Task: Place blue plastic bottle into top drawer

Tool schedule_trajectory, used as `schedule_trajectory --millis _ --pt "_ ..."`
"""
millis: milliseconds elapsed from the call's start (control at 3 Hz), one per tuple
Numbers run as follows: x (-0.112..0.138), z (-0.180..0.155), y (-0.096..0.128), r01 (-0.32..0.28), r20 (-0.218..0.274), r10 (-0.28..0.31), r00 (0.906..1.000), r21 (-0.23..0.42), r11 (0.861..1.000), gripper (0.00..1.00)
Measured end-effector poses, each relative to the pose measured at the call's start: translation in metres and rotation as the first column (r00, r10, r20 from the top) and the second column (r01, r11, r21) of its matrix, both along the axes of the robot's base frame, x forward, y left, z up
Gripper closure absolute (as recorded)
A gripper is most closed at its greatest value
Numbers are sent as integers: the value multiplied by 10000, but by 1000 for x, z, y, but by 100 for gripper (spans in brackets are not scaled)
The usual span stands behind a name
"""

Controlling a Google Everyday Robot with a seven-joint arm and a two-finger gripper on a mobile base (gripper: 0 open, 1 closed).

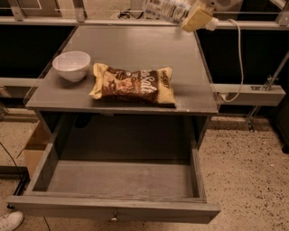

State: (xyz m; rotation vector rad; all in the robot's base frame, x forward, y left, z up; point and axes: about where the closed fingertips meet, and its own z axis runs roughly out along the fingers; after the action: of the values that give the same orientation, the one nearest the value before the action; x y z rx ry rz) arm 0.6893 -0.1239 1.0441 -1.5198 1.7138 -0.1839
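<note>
We see the tool (195, 17) closed around the blue plastic bottle (163, 9) above the worktop's (135, 45) far edge; the top drawer (113, 208) stands pulled out, only its grey floor showing.

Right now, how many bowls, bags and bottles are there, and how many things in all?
Bowls: 1, the white bowl on the table.
Bags: 1, the chip bag on the table.
Bottles: 1, the blue plastic bottle, held by the gripper above the table's far edge.
Total: 3.
</note>
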Motion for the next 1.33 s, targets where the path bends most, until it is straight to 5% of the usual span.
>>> schedule_trajectory --millis 667,1000,1333 --pt "2 -17 4 -95 -312 90 9995 -140 9999 100" --pt "-4 -20 2 248 -225 -254 9994 -242 9994 100" --pt "-35 -22 -3 963 145 -961 9953 -206 9951 100"
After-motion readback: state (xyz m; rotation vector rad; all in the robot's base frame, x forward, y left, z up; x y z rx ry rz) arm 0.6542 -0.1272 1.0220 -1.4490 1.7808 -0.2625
